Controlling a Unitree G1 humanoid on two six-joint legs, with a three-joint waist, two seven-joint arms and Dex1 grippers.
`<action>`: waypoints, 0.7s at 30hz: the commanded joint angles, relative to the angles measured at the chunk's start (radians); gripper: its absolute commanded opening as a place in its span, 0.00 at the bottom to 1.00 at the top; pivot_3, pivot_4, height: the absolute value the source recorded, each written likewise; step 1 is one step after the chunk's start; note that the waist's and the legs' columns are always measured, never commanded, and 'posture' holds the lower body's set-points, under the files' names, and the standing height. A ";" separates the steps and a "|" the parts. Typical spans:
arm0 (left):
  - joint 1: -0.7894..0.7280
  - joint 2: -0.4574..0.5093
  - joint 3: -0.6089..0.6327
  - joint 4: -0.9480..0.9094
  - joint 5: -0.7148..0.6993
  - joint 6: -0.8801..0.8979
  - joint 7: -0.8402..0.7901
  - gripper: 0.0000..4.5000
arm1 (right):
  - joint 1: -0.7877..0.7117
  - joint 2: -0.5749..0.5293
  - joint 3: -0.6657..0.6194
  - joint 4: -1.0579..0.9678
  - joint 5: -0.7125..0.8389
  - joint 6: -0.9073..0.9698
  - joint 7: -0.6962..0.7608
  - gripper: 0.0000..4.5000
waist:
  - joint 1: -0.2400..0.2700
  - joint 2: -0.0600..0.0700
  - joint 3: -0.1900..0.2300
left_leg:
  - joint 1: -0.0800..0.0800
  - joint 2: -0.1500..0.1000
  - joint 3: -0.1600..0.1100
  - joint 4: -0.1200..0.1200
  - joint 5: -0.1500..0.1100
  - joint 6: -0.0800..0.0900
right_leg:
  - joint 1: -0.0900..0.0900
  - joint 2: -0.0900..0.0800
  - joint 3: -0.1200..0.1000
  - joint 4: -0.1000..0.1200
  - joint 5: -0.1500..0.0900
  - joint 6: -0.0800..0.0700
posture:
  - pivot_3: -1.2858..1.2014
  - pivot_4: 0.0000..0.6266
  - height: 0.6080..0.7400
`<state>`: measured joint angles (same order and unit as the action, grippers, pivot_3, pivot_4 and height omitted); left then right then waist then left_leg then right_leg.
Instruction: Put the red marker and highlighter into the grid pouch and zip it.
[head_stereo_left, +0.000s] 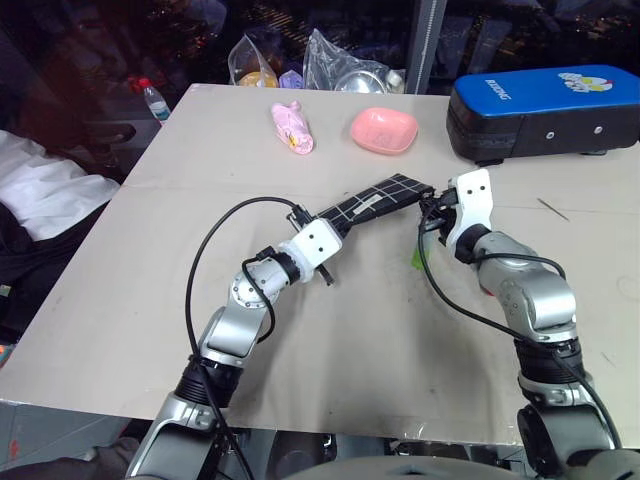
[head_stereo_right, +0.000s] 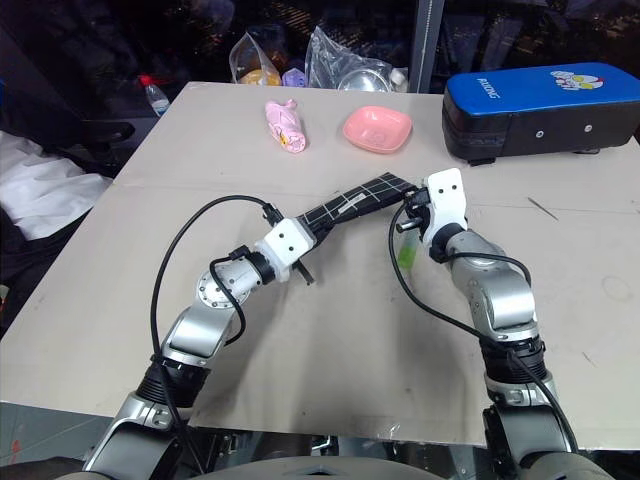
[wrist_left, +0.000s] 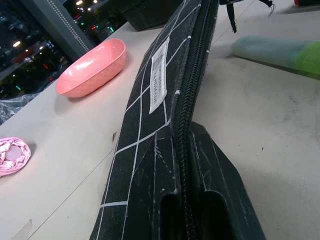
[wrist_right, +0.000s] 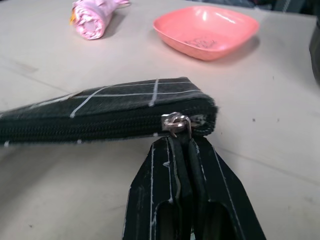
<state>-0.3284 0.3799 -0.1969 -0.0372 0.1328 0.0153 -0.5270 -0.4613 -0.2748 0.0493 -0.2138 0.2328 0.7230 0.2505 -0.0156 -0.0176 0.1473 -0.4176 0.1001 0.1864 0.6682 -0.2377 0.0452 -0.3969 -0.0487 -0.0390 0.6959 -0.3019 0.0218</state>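
Note:
The grid pouch (head_stereo_left: 375, 200) hangs just above the table, stretched between my two grippers, its white label (wrist_left: 158, 75) facing up. My left gripper (head_stereo_left: 320, 224) is shut on the pouch's near end (wrist_left: 192, 200). At the far end, my right gripper (wrist_right: 182, 150) is shut on the black zipper pull under the metal slider (wrist_right: 175, 122). The zipper teeth look closed along the edge I can see. On the table below my right gripper lies the highlighter (head_stereo_right: 405, 255), pale with a green end (wrist_left: 280, 52). The red marker is mostly hidden by my right forearm; a red bit (head_stereo_left: 484, 289) shows.
A pink bowl (head_stereo_left: 384, 130) and a pink rolled item (head_stereo_left: 292, 127) sit behind the pouch. The blue-and-black hard case (head_stereo_left: 545, 110) stands at the back right. Plastic bags (head_stereo_left: 350, 65) and a bottle (head_stereo_left: 153, 100) line the far edge. White cloth (head_stereo_left: 40, 195) lies off the table's left.

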 joint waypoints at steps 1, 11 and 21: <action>-0.009 -0.011 -0.002 -0.036 -0.002 -0.003 0.009 0.00 | 0.001 -0.040 0.067 -0.046 -0.041 -0.070 0.061 0.00 | 0.000 0.000 0.000 | 0.000 0.000 0.000 0.000 0.000 0.000 | 0.000 0.000 0.000 0.000 0.000 0.000 | 0.52 0.24 0.89; -0.015 -0.028 -0.004 -0.022 0.000 -0.002 0.020 0.00 | 0.004 -0.073 0.178 -0.081 -0.109 -0.119 0.143 0.00 | 0.000 0.000 0.000 | 0.000 0.000 0.000 0.000 0.000 0.000 | 0.000 0.000 0.000 0.000 0.000 0.000 | 0.52 0.24 0.89; -0.003 -0.027 -0.008 -0.024 0.003 -0.007 0.015 0.00 | -0.014 -0.092 0.253 -0.097 -0.159 -0.171 0.226 0.00 | 0.000 0.000 0.000 | 0.000 0.000 0.000 0.000 0.000 0.000 | 0.000 0.000 0.000 0.000 0.000 0.000 | 0.52 0.24 0.89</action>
<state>-0.3284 0.3579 -0.1971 -0.0350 0.1347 0.0194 -0.5156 -0.4504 -0.3632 0.2855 -0.2617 0.0812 0.5944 0.4468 -0.0152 -0.0177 0.1474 -0.4176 0.1002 0.1865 0.6679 -0.2377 0.0452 -0.3973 -0.0488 -0.0390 0.6957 -0.3020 0.0218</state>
